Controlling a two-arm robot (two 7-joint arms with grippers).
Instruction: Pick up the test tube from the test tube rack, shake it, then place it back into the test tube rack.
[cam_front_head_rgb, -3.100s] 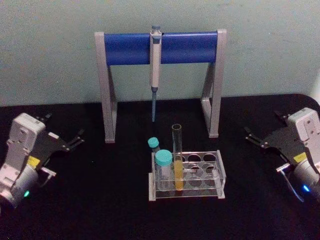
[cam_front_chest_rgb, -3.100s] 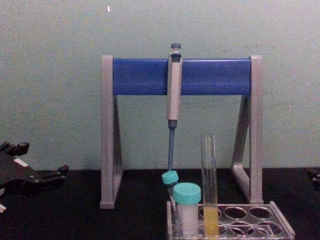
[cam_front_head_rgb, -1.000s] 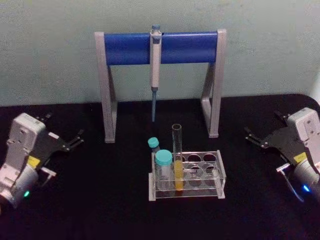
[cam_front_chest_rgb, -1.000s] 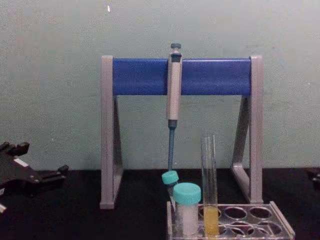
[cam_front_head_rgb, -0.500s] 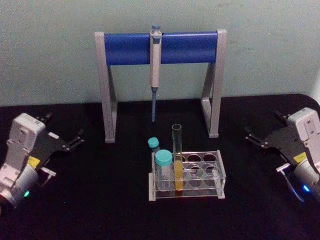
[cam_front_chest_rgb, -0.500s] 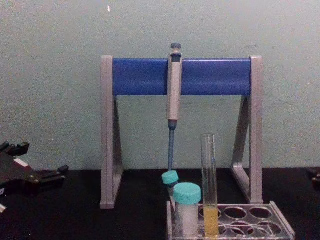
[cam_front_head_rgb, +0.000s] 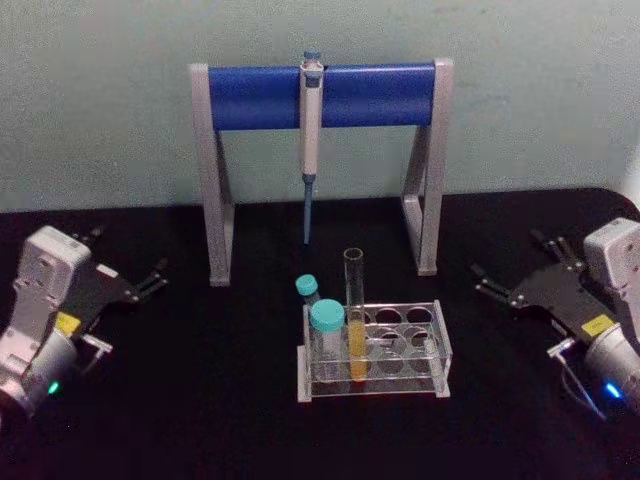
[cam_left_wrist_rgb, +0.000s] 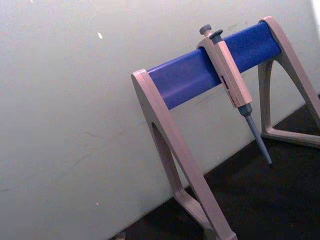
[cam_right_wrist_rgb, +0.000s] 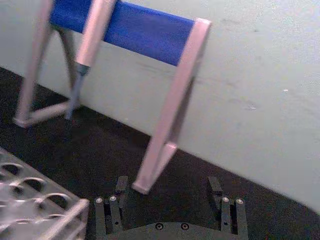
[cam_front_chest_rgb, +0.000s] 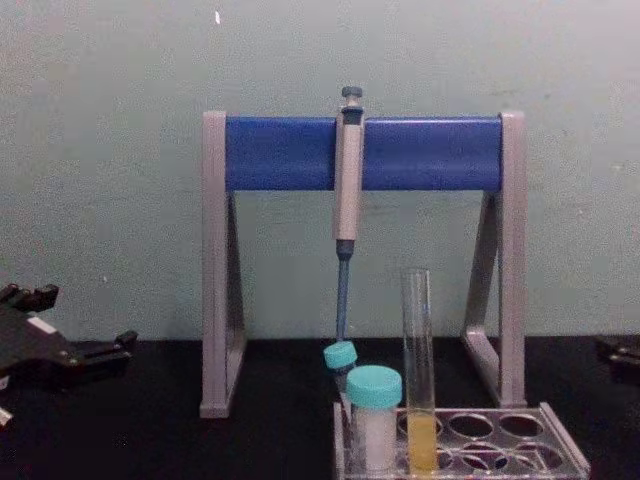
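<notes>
Right claw (cam_front_head_rgb: 507, 260) has edged inward, prongs apart (left claw (cam_front_head_rgb: 128, 255) too, parked); test tube (cam_front_head_rgb: 354, 310) stands upright, mouth up.

The test tube (cam_front_head_rgb: 354, 290) is clear glass with yellow-orange liquid; the test tube rack (cam_front_head_rgb: 442, 350) is colourless and transparent, and the short tubes (cam_front_head_rgb: 326, 320) have teal caps. The stand (cam_front_head_rgb: 216, 200) has grey legs and a blue bar (cam_front_head_rgb: 260, 97), the pipette (cam_front_head_rgb: 311, 120) is grey, and the table (cam_front_head_rgb: 180, 400) is black.

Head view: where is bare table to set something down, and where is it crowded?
Bare black table lies between the left gripper and the test tube rack, between rack and right gripper, and in front of the rack. Crowded: the rack's left end, where the test tube adjoins teal-capped tubes, and behind, under the pipette on the stand.
</notes>
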